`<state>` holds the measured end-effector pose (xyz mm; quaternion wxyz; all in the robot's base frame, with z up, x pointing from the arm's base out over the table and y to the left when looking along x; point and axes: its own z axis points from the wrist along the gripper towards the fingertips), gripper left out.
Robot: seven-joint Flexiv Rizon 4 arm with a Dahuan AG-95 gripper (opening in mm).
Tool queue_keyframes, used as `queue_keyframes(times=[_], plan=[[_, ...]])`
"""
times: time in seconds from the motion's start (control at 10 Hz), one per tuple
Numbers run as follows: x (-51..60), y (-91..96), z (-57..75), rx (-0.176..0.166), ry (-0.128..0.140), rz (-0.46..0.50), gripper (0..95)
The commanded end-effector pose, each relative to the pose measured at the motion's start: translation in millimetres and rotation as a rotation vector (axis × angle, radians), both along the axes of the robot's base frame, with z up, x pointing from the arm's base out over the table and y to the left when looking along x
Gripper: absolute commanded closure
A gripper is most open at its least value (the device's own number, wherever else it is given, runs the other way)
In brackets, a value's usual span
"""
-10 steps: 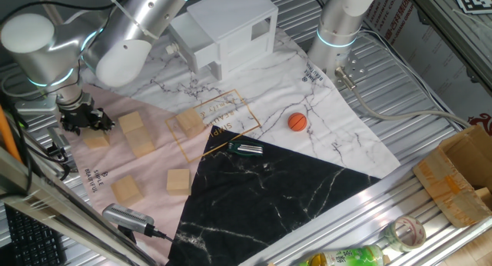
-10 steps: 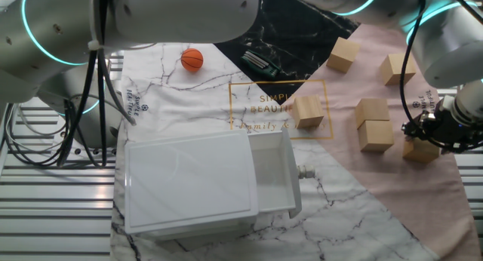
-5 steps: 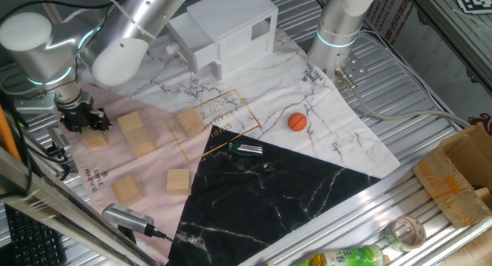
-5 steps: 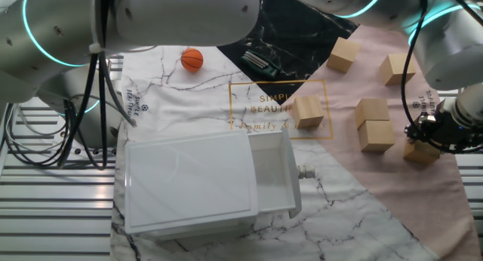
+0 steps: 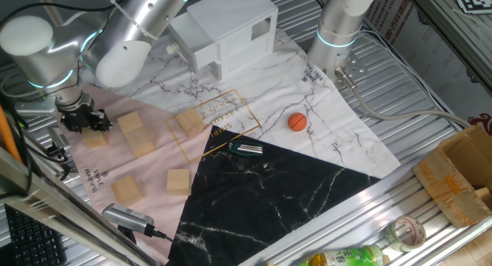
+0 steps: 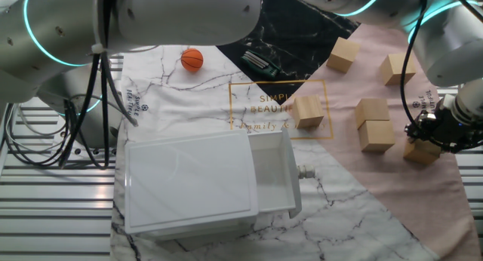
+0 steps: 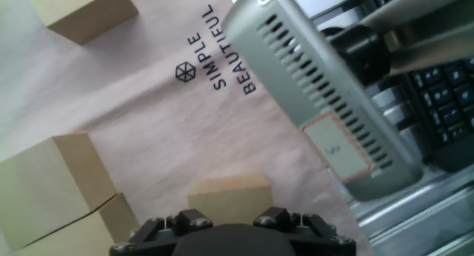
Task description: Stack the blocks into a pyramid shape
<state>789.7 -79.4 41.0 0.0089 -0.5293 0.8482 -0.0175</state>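
Blocks: six tan wooden cubes, all on the pink part of the cloth, none stacked on another.
Block under the hand [image 5: 96,138]: at the pink cloth's edge, at 9 o'clock from the touching pair; in the other fixed view it peeks out below the hand [image 6: 421,151]; in the hand view its top face shows just ahead of the hand's body [image 7: 229,198].
Touching pair: two blocks [image 5: 132,121] [image 5: 141,142] side by side, seen in the other fixed view as [image 6: 372,111] and [image 6: 376,136].
Printed-frame block [image 5: 189,121]: inside the gold printed rectangle, apart from the rest.
Near pair: one block [image 5: 126,190] and another [image 5: 178,181] lie near the cloth's front edge, just apart.
Gripper [image 5: 83,121]: low over the edge block — its fingers are apart, partly open.
Change from earlier: the arm has not moved; the hand sits over the same block, and no block has moved.
Orange ball [image 5: 297,121]: on the white marble cloth, well apart from the blocks.
White drawer cabinet: at the back of the surface, at 12 o'clock from the printed frame.
Small dark comb-like tool [image 5: 245,149]: at the black panel's tip.
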Motion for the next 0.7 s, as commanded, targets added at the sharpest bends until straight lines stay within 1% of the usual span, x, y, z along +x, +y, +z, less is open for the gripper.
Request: queue_keyframes(times=[0.1,0.4,0.6,0.7], plan=[[3.0,0.2,0.2,0.008,-0.003,-0.004,95.0],[2.3,0.8,2.7,0.012,-0.006,-0.017,95.0],[0.5,2.7,9.8,0.012,-0.002,-0.029,95.0],[-0.7,4.4,16.3,0.011,0.0,-0.038,95.0]])
